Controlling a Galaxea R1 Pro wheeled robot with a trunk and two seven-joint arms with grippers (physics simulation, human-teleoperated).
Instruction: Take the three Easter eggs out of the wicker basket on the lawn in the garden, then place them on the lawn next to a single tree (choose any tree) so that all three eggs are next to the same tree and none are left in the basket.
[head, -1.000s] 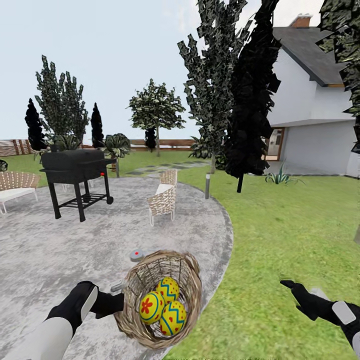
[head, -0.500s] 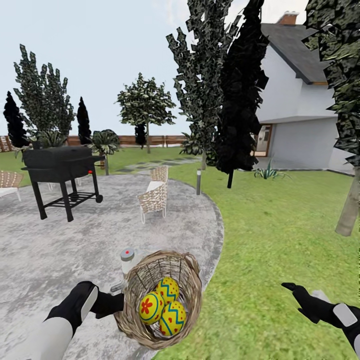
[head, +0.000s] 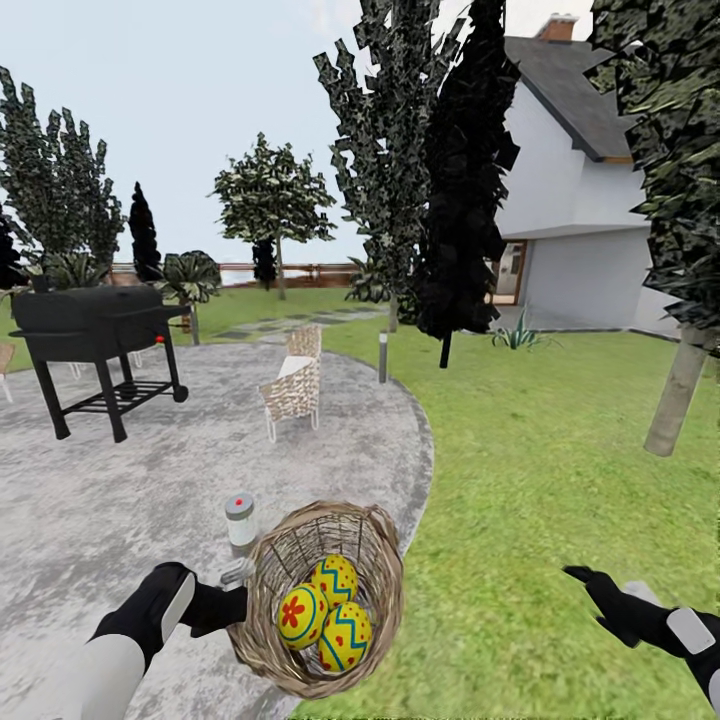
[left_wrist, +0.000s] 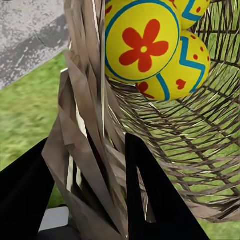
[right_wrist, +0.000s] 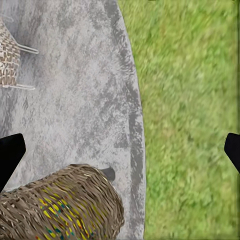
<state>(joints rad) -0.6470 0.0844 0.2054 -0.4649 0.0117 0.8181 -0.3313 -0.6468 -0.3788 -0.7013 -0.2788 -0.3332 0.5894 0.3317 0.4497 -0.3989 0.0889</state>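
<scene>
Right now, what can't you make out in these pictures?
- Third of the Easter eggs: head view, half hidden behind the other two.
- Tree crown: cut by the head view's edge.
- Right gripper: head view, fingers overlap; wrist view shows both tips.
- Wicker basket handles: unclear.

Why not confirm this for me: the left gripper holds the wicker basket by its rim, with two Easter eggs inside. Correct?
Not quite: the wicker basket holds three Easter eggs, not two, as the head view shows. The rest stands: the left gripper is clamped on the basket's rim, a finger on each side of the weave.
</scene>
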